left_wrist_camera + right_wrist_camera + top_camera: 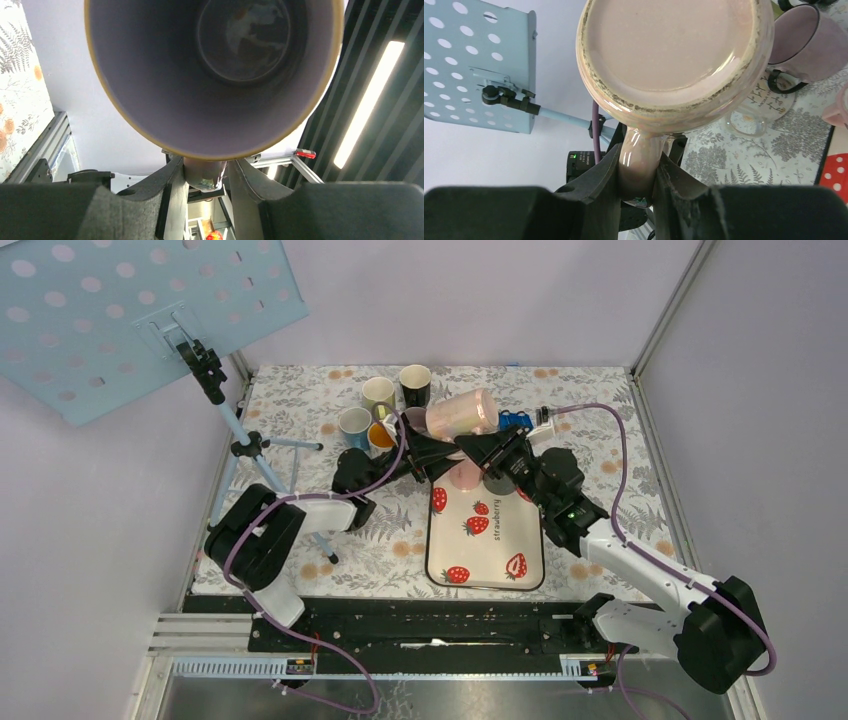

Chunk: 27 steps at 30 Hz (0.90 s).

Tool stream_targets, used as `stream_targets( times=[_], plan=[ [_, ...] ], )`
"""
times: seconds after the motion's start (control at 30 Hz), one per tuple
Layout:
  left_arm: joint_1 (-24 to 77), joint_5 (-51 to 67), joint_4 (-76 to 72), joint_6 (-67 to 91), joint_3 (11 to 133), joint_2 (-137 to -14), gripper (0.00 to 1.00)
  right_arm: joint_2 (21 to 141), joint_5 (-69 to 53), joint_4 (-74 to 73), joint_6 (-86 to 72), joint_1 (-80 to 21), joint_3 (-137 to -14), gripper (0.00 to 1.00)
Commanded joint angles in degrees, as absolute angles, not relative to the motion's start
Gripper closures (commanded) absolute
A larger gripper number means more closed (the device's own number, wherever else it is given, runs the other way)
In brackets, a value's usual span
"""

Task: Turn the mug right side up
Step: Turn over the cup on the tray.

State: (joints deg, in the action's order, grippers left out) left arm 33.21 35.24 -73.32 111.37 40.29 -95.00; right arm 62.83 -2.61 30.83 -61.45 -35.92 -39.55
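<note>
Grip comes first here. The right gripper is clamped on the handle of the pink mug, and its wrist view looks at the flat bottom of the mug. The left gripper has its fingers against the same handle from the other side. As far as I can see they are still closing on it, but how hard they press I cannot tell. Its view looks straight into the open mouth. So the mug is in the air, lying on its side between the two arms, above the far end of the strawberry tray.

I judge this step to be a hand-over of the handle, so that one wrist can roll the mouth upward. To do it well, one gripper should let go only when the other holds firmly. The heavy body hangs away from the handle and may swing down. The roll should be slow, and then the mug lowered straight onto a bare part of the tray. A second pink cup stands just below, so a spot on the nearer part of the tray seems safer. Farther back, the mugs at the back and the perforated blue plate on its stand look well apart from this move.
</note>
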Motion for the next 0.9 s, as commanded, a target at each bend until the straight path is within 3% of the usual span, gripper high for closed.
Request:
stream_targets(
  times=[0.0, 0.33, 0.53, 0.63, 0.87],
  plan=[
    [33.6, 34.8, -83.0, 112.3, 43.2, -94.9, 0.63, 60.9, -4.3, 43.6, -63.6, -35.9, -40.7, 1.00],
    [33.6, 33.5, -85.3, 109.7, 44.0, -92.7, 0.73, 60.4, -4.0, 45.2, -66.5, -35.9, -38.6, 1.00],
    [33.5, 34.6, -82.7, 106.1, 43.8, -90.5, 0.88, 59.1, -3.4, 43.8, -66.5, -35.9, -38.1, 1.00],
    [33.4, 35.5, -76.8, 101.6, 44.4, -88.3, 1.00, 59.1, -4.0, 42.8, -66.4, -35.9, -38.3, 1.00],
    [33.4, 35.9, -56.6, 86.7, 47.8, -82.4, 1.00, 59.2, -4.8, 38.6, -65.3, -35.9, -39.2, 1.00]
  ],
)
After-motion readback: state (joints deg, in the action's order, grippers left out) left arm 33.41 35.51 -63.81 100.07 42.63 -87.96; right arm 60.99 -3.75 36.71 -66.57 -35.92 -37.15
